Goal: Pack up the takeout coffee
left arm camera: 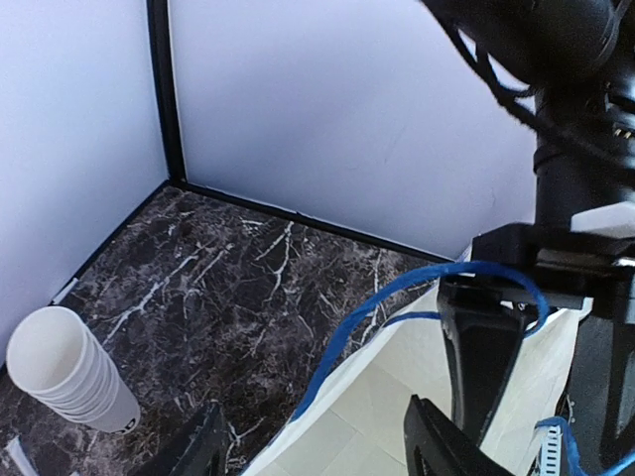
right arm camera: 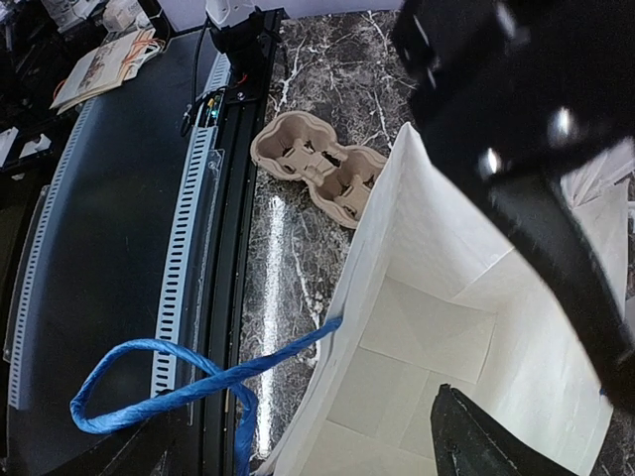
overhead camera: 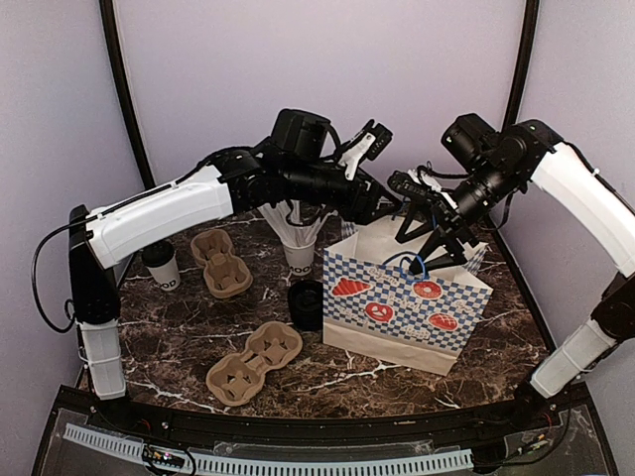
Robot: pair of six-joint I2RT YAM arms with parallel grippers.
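The coffee cup (overhead camera: 162, 268) stands upright at the far left of the bench (overhead camera: 179, 337), white with dark lettering low on its side. Its top is dark, which we take for the black lid (overhead camera: 159, 254) already seated, though the overhead view is too small to be sure. Nothing touches it. A brown cup carrier (overhead camera: 220, 263) sits just to its right, and a second carrier (overhead camera: 255, 364) lies nearer the front edge. Further right are the cup of straws (overhead camera: 298, 253) and a squat round black object (overhead camera: 306, 302) just beside the paper bag (overhead camera: 407, 307). Both arms are at the bag's mouth, well apart from the cup. The left gripper (overhead camera: 382, 208) hovers over the bag's rim with its jaws parted and nothing between them. The right gripper (overhead camera: 432, 243) is spread wide at the opening with the blue handle (left arm camera: 437, 283) looped over one finger (left arm camera: 486, 347), so it seems to be propping the bag open and not gripping it. The cup lies to the left of the left gripper and somewhat nearer the arm bases, with its long axis vertical. We judge the left arm the nearer one and the natural one to fetch it, swinging back left and coming at the cup's side. The left wrist view also shows a stack of white cups (left arm camera: 64, 382) by the wall.
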